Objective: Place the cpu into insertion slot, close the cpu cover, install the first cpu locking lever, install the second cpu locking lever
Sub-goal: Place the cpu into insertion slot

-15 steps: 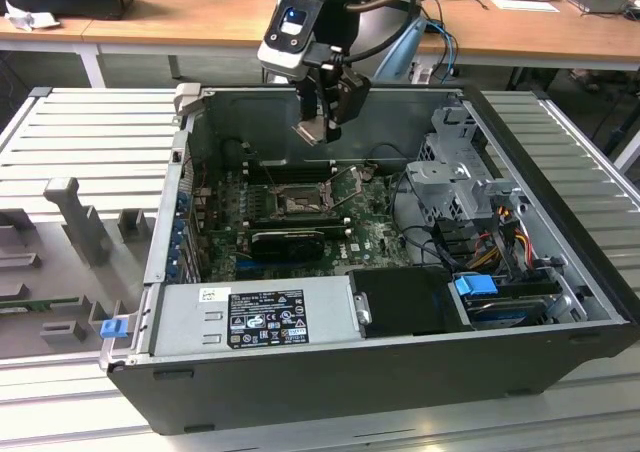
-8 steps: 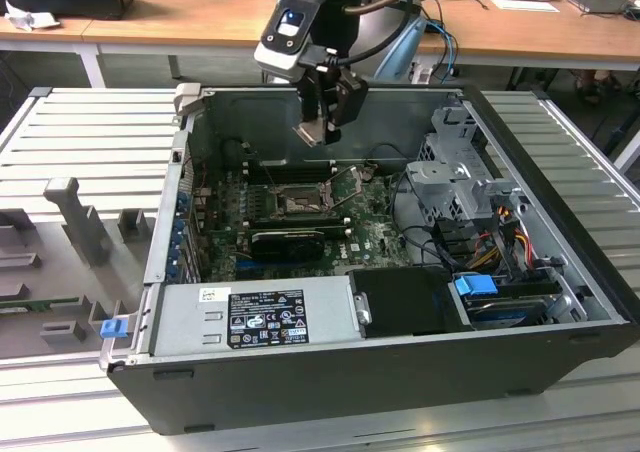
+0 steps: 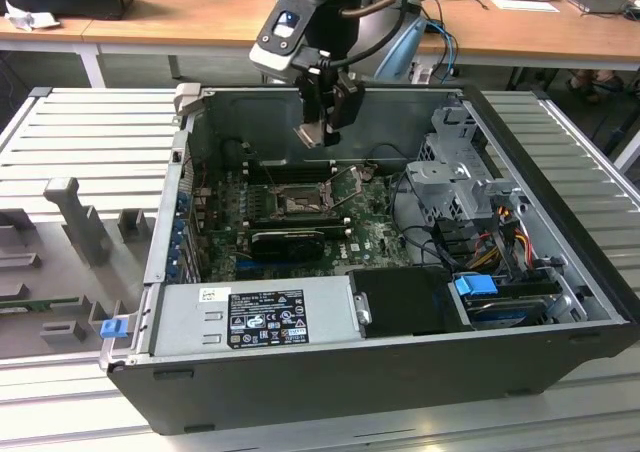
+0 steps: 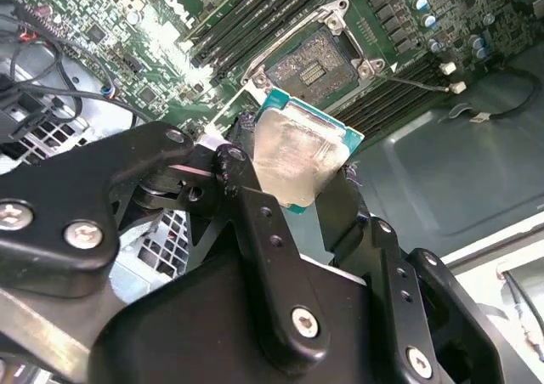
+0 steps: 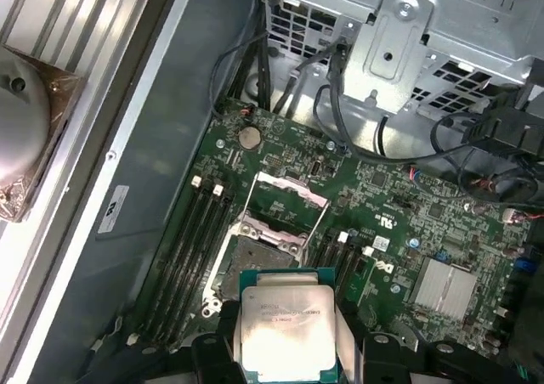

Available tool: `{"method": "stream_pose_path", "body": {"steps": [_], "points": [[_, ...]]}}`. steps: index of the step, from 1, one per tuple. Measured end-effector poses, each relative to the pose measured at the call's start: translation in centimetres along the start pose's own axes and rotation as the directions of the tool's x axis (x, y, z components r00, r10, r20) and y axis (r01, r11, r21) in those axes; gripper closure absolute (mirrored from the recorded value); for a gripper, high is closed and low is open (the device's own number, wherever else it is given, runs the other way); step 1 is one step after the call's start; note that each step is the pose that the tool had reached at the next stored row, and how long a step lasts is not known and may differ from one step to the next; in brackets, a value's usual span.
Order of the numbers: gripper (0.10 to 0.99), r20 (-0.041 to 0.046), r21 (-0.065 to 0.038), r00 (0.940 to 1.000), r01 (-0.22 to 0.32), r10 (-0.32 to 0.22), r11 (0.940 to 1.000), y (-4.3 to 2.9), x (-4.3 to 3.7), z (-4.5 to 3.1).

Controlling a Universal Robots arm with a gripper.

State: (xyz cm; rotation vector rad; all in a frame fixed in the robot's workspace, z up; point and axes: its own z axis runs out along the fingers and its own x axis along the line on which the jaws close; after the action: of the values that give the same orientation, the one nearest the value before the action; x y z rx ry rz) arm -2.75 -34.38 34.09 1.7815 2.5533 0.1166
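Hand [image 4: 293,180] is clamping the cpu [image 4: 299,155] by two opposite edges, holding it in the air above the insertion slot [image 4: 321,59]. The slot is sitting mid-board [image 5: 399,223], toward the far wall of the case [image 3: 400,122], w/ the cpu cover [image 5: 293,191] standing open. Risk, imo: if the chip isn't sitting square to the slot frame while it's going down, it could be bending contacts or ending up cocked on the frame. A thin edge grip could also be slipping, dropping it onto the board.

Bright, even room light fills the open computer case [image 3: 350,392]; in the second wrist view glare whitens the cpu [image 4: 293,159] and a patch of circuit board [image 4: 161,40].
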Motion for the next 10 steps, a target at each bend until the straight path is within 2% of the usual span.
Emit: {"method": "stream_pose_path", "body": {"steps": [2,5,10], "points": [[0.557,0.0050,-0.002,0.9978,-0.066,0.066,0.9979,-0.01,0.00,0.14],[0.557,0.0118,-0.004,0.9874,-0.158,0.158,0.9875,-0.03,-0.01,0.39],[0.557,0.0174,-0.007,0.9714,-0.237,0.237,0.9716,-0.05,-0.02,0.64]]}}
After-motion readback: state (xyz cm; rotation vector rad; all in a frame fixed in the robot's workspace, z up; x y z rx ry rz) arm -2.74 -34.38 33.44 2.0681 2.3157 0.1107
